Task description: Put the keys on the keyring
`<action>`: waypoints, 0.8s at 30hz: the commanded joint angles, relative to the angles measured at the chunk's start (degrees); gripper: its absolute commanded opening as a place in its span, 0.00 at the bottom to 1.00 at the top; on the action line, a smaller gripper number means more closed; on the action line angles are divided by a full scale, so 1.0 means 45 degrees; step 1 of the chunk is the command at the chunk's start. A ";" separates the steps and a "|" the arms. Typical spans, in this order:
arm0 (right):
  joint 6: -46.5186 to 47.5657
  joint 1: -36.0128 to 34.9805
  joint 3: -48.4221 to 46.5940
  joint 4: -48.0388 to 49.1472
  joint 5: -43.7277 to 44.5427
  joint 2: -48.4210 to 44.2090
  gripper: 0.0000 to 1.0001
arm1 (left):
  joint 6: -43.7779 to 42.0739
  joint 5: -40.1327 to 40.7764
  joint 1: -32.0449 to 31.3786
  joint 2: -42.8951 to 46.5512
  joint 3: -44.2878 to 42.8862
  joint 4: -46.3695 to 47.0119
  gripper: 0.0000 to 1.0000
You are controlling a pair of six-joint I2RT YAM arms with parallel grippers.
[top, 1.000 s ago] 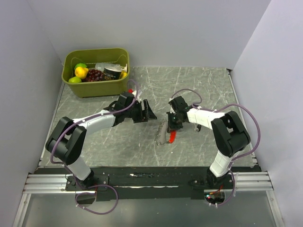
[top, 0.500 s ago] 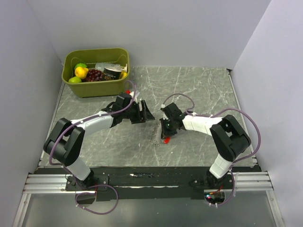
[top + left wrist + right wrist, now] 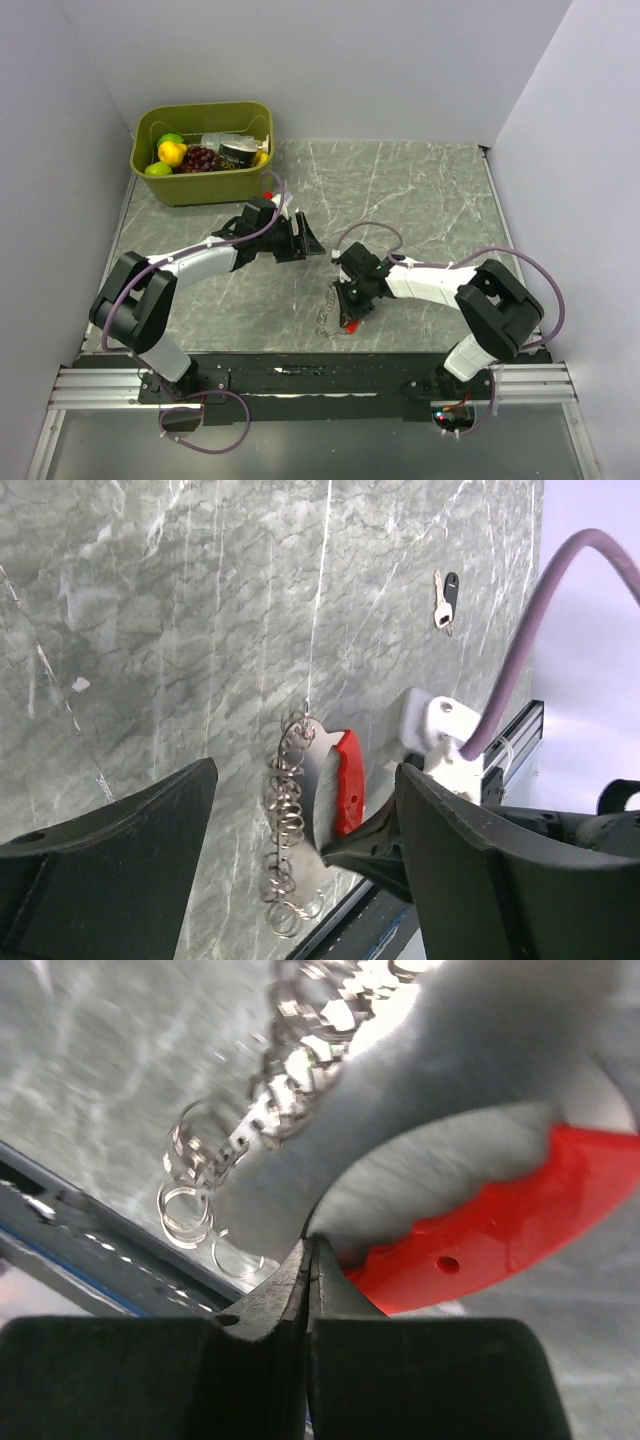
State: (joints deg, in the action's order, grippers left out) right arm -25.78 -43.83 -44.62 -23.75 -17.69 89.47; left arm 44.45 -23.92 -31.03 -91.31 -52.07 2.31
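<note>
The right pincer (image 3: 308,1248) is clamped on the silvery chain keyring with curved red fob (image 3: 345,780), near the table (image 3: 420,190)'s near edge. The left pincer (image 3: 305,240) gapes wide.

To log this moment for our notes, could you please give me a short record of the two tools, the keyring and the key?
left tool: open, holding nothing
right tool: shut on the keyring
keyring: silvery chain alongside its red fob
key: loose on the table, apart from the keyring
task state: key not yet on the keyring
</note>
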 commanded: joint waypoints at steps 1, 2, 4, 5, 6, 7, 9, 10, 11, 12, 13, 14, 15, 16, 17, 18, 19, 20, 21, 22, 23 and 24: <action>0.0358 0.0170 -0.0122 -0.1051 0.1099 -0.1189 0.00 | -0.0092 -0.0016 0.0039 0.0486 -0.0030 0.0113 0.78; 0.0416 0.0519 -0.0239 -0.1032 0.1042 -0.1423 0.00 | -0.0130 0.0023 0.0039 0.0486 -0.0049 0.0074 0.78; 0.0494 0.0930 -0.0649 -0.0915 0.0788 -0.2107 0.02 | -0.0228 0.0023 0.0059 0.0544 -0.0088 -0.0043 0.78; 0.0630 0.1222 -0.0728 -0.0817 0.0691 -0.2360 0.05 | -0.0248 0.0042 0.0039 0.0564 -0.0069 -0.0063 0.78; 0.0689 0.1786 -0.0864 -0.0720 0.0516 -0.2827 0.13 | -0.0287 0.0062 0.0039 0.0622 -0.0049 -0.0063 0.78; 0.0729 0.2159 -0.0846 -0.0409 0.0340 -0.3064 0.15 | -0.0306 0.0062 0.0059 0.0642 -0.0049 -0.0083 0.78; 0.0865 0.3346 -0.0730 -0.0076 -0.0128 -0.3629 0.24 | -0.0345 0.0043 0.0039 0.0642 -0.0068 -0.0102 0.78; 0.0924 0.3721 -0.0651 0.0390 -0.0575 -0.3749 0.29 | -0.0307 -0.0035 0.0059 0.0623 -0.0107 -0.0141 0.78; 0.1040 0.4015 -0.0477 0.0568 -0.0793 -0.3846 0.33 | -0.0268 -0.0151 0.0078 0.0584 -0.0108 -0.0103 0.78; 0.1119 0.4366 -0.0417 0.0822 -0.0930 -0.3809 0.40 | -0.0132 -0.0462 0.0117 0.0583 -0.0030 0.0052 0.77; 0.1178 0.4815 -0.0339 0.1056 -0.1144 -0.3712 0.44 | -0.0034 -0.0620 0.0137 0.0564 0.0048 0.0228 0.77; 0.1275 0.5012 -0.0338 0.1174 -0.1301 -0.3363 0.48 | 0.0044 -0.0737 0.0137 0.0564 0.0107 0.0597 0.77; 0.1314 0.5130 -0.0338 0.1272 -0.1438 -0.3146 0.53 | 0.0180 -0.1067 0.0176 0.0545 0.0204 0.0736 0.77; 0.1315 0.5286 -0.0338 0.1409 -0.1555 -0.2951 0.57 | 0.0240 -0.1167 0.0176 0.0525 0.0224 0.0873 0.77; 0.1238 0.5288 -0.0319 0.1623 -0.1672 -0.2582 0.59 | 0.0298 -0.1246 0.0176 0.0525 0.0244 0.1029 0.77; 0.1179 0.5307 -0.0299 0.1741 -0.1790 -0.2423 0.63 | 0.0338 -0.1285 0.0195 0.0506 0.0263 0.1050 0.77; 0.1081 0.5307 -0.0280 0.1858 -0.1907 -0.2286 0.65 | 0.0338 -0.1363 0.0195 0.0486 0.0263 0.1069 0.77; 0.0965 0.5307 -0.0260 0.2091 -0.2237 -0.2053 0.66 | 0.0299 -0.1344 0.0215 0.0486 0.0244 0.1050 0.77; 0.0925 0.5327 -0.0241 0.2210 -0.2395 -0.1935 0.67 | 0.0260 -0.1344 0.0215 0.0467 0.0225 0.0953 0.77; 0.0924 0.5327 -0.0240 0.2307 -0.2493 -0.1856 0.67 | 0.0221 -0.1344 0.0234 0.0447 0.0224 0.0933 0.77; 0.0866 0.5308 -0.0221 0.2386 -0.2610 -0.1701 0.68 | 0.0143 -0.1325 0.0234 0.0427 0.0205 0.0914 0.77; 0.0924 0.5307 -0.0221 0.2483 -0.2630 -0.1622 0.68 | 0.0104 -0.1363 0.0254 0.0331 0.0147 0.0836 0.76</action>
State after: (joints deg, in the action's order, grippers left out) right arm -21.54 -20.08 -45.43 -16.99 -25.96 81.30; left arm 44.86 -28.05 -30.28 -90.85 -51.33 3.97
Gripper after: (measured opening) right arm 0.672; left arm 0.769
